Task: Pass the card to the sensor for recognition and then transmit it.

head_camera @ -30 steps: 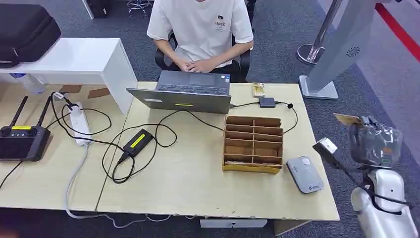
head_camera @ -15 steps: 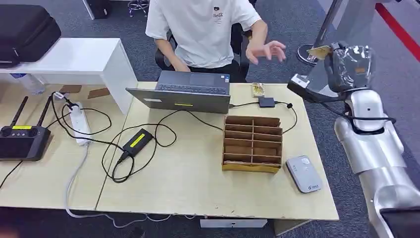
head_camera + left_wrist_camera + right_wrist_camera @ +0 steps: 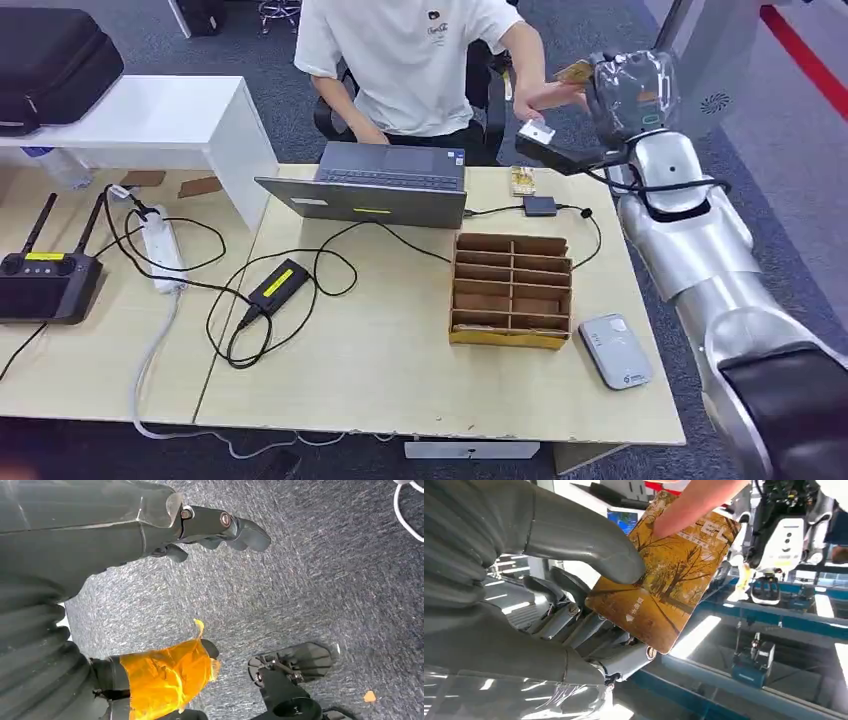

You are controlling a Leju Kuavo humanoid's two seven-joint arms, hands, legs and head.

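Amber-gold, printed with trees, the card [image 3: 664,585] sits pinched in my right hand [image 3: 574,605], thumb pressed on its face and my darker fingers [image 3: 574,622] behind it. In the head view this hand [image 3: 628,85] is raised at the upper right of the frame, beyond the far edge of the table [image 3: 400,380], with the card [image 3: 575,72] projecting from it toward the person [image 3: 415,60] seated behind the laptop [image 3: 375,188]. The person's hand [image 3: 545,95] meets the card at its outer end; in the right wrist view a finger [image 3: 694,502] of that hand rests on the upper part of the card face. The grey sensor [image 3: 615,350] lies flat on the table at the lower right of the head view, just beside the cardboard organizer [image 3: 511,290] and well apart from the card. My left hand [image 3: 220,527] hangs over grey carpet [image 3: 325,580], fingers apart and holding nothing. At the left of the head view, a black controller [image 3: 45,275] and a white power strip [image 3: 160,250] rest on the table, with black cables running toward the laptop.
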